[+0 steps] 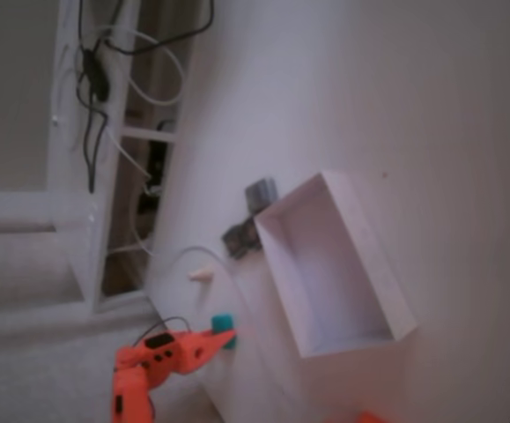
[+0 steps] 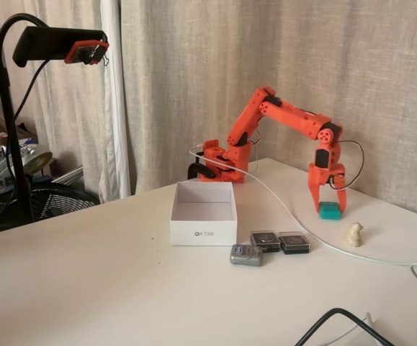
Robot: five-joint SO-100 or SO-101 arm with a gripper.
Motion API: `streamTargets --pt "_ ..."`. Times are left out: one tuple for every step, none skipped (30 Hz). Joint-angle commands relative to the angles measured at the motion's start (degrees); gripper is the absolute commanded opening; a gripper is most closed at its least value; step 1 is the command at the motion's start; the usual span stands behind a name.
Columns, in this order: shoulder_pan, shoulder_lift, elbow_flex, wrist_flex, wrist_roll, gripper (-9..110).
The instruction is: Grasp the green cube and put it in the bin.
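The small green cube (image 2: 330, 212) rests on the white table, right of the bin in the fixed view from the front. My orange gripper (image 2: 330, 208) comes down from above with its fingers on either side of the cube; it is closed on it, and I have it gripped. In the tilted fixed view the cube (image 1: 224, 321) sits at the tip of the gripper (image 1: 226, 336), below and left of the bin. The bin (image 2: 203, 232) is a white, shallow, open box with nothing showing inside; its wall (image 1: 277, 284) shows in the tilted view too.
Three grey blocks (image 2: 248, 255) (image 2: 266, 239) (image 2: 294, 241) lie just right of the bin's front. A beige peg (image 2: 354, 233) stands right of them. A white cable (image 2: 287, 213) runs across the table from the arm's base. A camera stand (image 2: 10, 144) rises at the left.
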Motion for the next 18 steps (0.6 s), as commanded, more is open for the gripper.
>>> streamTargets --pt "2.02 4.22 -2.02 -1.23 -0.26 -8" --pt "2.72 5.27 -2.29 -1.76 -0.35 -8" --pt "3.34 6.42 -2.46 -2.02 -0.35 -8" --pt "4.04 7.65 -2.72 -2.11 -0.35 -8" --pt "4.83 9.05 -2.90 -2.11 -0.35 -8" --pt "5.54 10.63 -2.90 -2.29 -0.35 -8" --pt "6.24 12.39 -2.90 -1.85 -0.35 -8" --pt "7.03 14.15 -2.81 -1.32 -0.35 -8" --pt "7.91 16.00 -2.64 -0.79 -0.35 -8" --pt "8.88 18.02 -2.37 -0.26 -0.35 -8" --pt "9.93 19.95 -2.11 0.44 -0.26 -8" --pt "11.16 21.88 -1.76 1.41 -0.26 -8" --pt "12.48 23.99 -0.88 2.37 -0.26 -8" --pt "13.97 26.02 0.26 3.69 -0.26 -8" --pt "15.73 27.95 1.76 4.48 -0.35 -8" --pt "17.67 29.79 3.69 4.83 -0.35 -8" --pt "19.86 31.90 6.33 4.48 -0.44 -8" --pt "22.32 34.19 9.40 3.16 -0.44 -8"
